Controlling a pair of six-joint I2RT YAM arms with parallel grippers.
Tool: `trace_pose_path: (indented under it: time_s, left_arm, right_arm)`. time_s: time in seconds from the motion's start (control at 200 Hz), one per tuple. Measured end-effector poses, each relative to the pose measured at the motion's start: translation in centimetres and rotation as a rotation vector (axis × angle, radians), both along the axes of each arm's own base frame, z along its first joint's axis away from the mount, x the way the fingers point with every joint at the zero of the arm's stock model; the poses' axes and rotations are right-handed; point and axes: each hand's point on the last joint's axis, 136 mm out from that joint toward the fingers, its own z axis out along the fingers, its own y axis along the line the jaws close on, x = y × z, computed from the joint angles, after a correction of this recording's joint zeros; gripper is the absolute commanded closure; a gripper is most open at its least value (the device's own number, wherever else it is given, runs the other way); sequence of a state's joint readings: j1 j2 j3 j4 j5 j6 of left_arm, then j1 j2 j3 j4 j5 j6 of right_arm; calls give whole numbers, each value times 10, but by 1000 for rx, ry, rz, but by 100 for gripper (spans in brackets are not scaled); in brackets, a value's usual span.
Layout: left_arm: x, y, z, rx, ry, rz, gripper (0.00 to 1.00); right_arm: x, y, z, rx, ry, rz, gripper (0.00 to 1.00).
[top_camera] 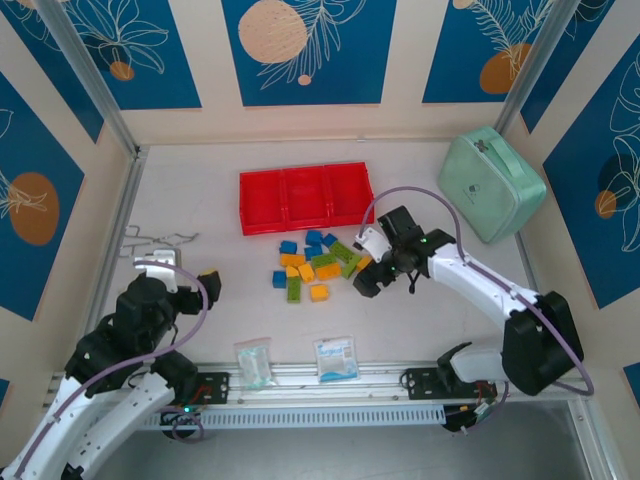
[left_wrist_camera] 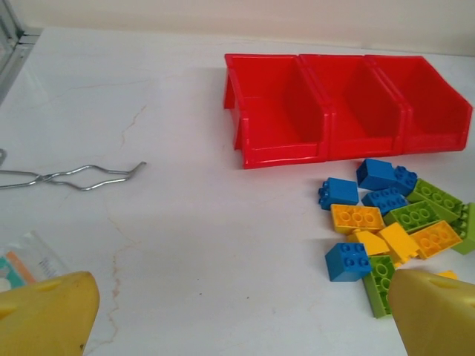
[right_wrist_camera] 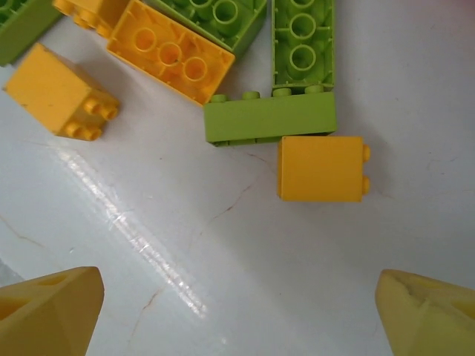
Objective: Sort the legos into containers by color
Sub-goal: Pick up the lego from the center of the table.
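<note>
our right gripper, wide and empty, is nearer the legos — a yellow brick lies just ahead, a little off centre; our left gripper, also wide, sits well apart.

Robot lab work cell. White table boxed in by beige wall panels carrying blue leaf-print posters, framed by bare aluminium posts. Two white-and-black robot arms, left arm and right arm, bolted side by side to slotted metal rail along table's near edge.
</note>
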State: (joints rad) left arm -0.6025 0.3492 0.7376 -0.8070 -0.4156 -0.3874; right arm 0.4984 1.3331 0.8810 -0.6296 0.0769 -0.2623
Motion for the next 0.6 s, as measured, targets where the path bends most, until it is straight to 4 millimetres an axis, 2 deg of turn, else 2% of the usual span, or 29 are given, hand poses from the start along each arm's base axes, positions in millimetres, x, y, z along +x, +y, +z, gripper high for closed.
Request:
trace_pose_path:
  time_s: [0.285, 0.6]
  left_arm:
    - [0, 1, -2, 10, 3, 6, 1]
    - [1, -3, -10, 32, 13, -24, 1]
  right_arm:
    - [15, -4, -29, -52, 34, -5, 7]
    - [28, 1, -47, -63, 30, 5, 7]
